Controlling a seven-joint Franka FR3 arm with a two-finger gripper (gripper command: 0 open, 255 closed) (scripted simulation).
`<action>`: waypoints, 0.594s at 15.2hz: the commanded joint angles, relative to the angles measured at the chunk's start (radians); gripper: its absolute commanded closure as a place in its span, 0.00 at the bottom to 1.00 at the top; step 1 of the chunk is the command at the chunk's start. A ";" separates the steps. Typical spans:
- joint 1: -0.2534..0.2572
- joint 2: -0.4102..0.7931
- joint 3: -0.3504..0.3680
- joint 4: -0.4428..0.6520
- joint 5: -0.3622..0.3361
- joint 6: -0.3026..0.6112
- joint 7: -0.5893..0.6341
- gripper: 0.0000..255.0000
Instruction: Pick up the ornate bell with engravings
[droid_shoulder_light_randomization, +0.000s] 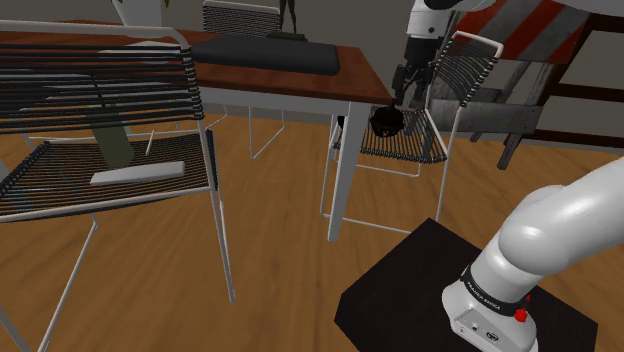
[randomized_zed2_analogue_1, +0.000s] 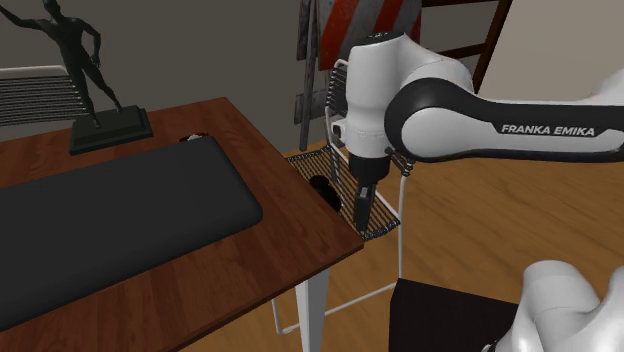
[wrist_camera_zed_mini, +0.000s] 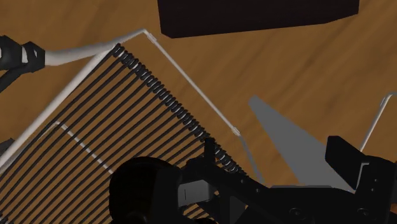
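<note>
Fingers of the gripper (wrist_camera_zed_mini: 278, 162) stand apart and hold nothing. Just beside one finger, not between them, the dark bell (wrist_camera_zed_mini: 143, 191) rests on the wire seat of a chair (wrist_camera_zed_mini: 95, 127); its engravings I cannot make out. Under the seat is the wooden floor (wrist_camera_zed_mini: 305, 63), and farther off the black stand (wrist_camera_zed_mini: 254, 16). To my judgement the approach is almost done. What is left is to centre the open claw over the bell, go down, close on it and lift.
</note>
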 joint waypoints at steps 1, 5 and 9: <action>-0.009 0.067 -0.027 0.052 -0.004 0.011 -0.034 0.00; -0.027 0.208 -0.076 0.168 -0.001 0.023 -0.102 0.00; -0.050 0.358 -0.120 0.308 0.019 0.020 -0.171 0.00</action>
